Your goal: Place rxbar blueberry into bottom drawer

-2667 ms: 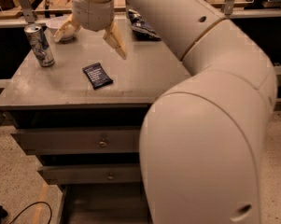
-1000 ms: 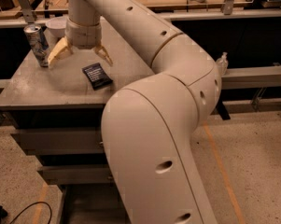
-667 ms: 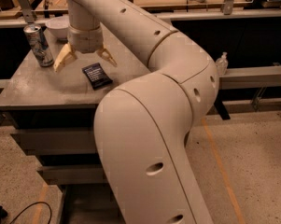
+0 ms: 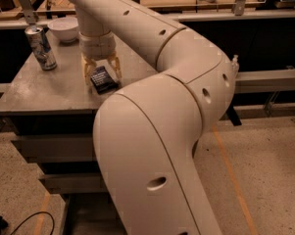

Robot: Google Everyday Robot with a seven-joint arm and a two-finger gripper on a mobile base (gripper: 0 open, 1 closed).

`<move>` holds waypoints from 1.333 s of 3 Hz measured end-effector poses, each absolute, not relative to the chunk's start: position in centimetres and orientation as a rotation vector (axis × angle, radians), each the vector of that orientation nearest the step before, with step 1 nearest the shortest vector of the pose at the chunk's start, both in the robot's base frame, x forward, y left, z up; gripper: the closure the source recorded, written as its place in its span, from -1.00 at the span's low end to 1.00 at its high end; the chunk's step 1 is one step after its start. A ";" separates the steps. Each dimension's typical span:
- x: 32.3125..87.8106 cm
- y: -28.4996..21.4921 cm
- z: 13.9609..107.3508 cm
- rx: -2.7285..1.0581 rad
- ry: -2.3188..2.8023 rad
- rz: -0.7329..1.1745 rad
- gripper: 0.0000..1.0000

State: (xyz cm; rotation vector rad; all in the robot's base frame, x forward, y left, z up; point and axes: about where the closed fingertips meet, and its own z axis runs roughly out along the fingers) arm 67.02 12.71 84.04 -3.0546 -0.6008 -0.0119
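Both my fingers (image 4: 86, 71) spread astride the rxbar blueberry (image 4: 103, 79) on bench (image 4: 34, 92); I should keep closing, pinch edges squarely (flat, slippery).

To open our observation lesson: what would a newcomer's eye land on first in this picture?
The huge cream robot arm fills the middle of the view, rising from the bottom edge and bending back towards the cabinet. Its gripper is low over the grey cabinet top, with open fingers on either side of the dark rxbar blueberry. Behind, to the left, stand a drinks can and a white bowl.
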 end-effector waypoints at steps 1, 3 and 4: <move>66.8 12.2 83.4 -3.075 -0.603 0.017 0.31; 66.8 12.0 83.4 -3.085 -0.597 0.020 0.59; 66.8 12.0 83.5 -3.085 -0.597 0.020 0.87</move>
